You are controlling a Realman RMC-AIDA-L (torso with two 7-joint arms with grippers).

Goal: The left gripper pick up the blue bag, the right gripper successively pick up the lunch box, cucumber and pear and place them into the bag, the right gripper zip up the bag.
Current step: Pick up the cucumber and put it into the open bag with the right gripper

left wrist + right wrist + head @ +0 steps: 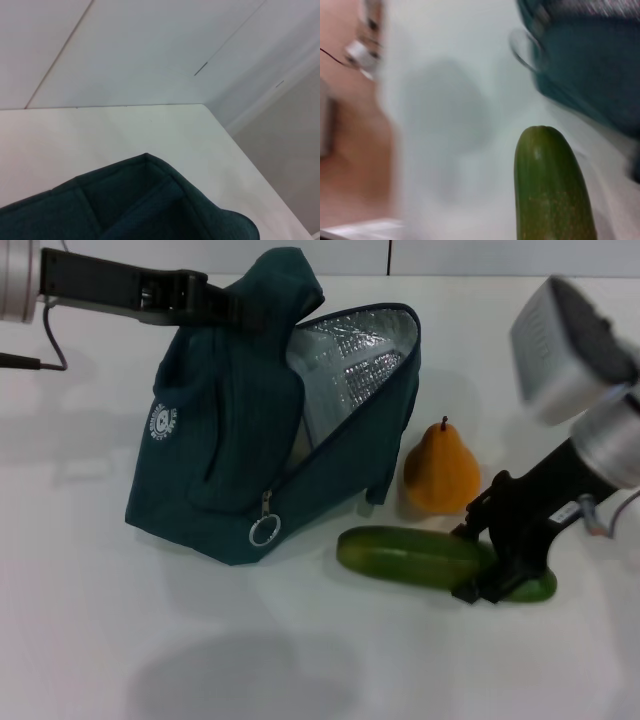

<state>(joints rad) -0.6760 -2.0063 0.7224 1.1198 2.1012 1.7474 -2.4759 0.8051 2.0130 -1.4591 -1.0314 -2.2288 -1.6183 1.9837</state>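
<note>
The blue bag [230, 440] stands at the table's left centre, its mouth open and its silver lining showing. My left gripper [228, 306] reaches in from the left and is shut on the bag's raised top; the teal fabric [150, 210] fills the near part of the left wrist view. The cucumber [415, 557] lies in front of the bag, with the pear [441, 476] upright just behind it. My right gripper [482, 562] straddles the cucumber near its right end and is shut on it. The right wrist view shows the cucumber [552, 185] close up. The lunch box is out of view.
The zipper's silver ring pull [264, 531] hangs at the bag's front corner. A black cable [45, 350] runs at the far left. In the left wrist view the table's far corner [202, 105] meets a pale wall. Bare white table [250, 660] lies in front.
</note>
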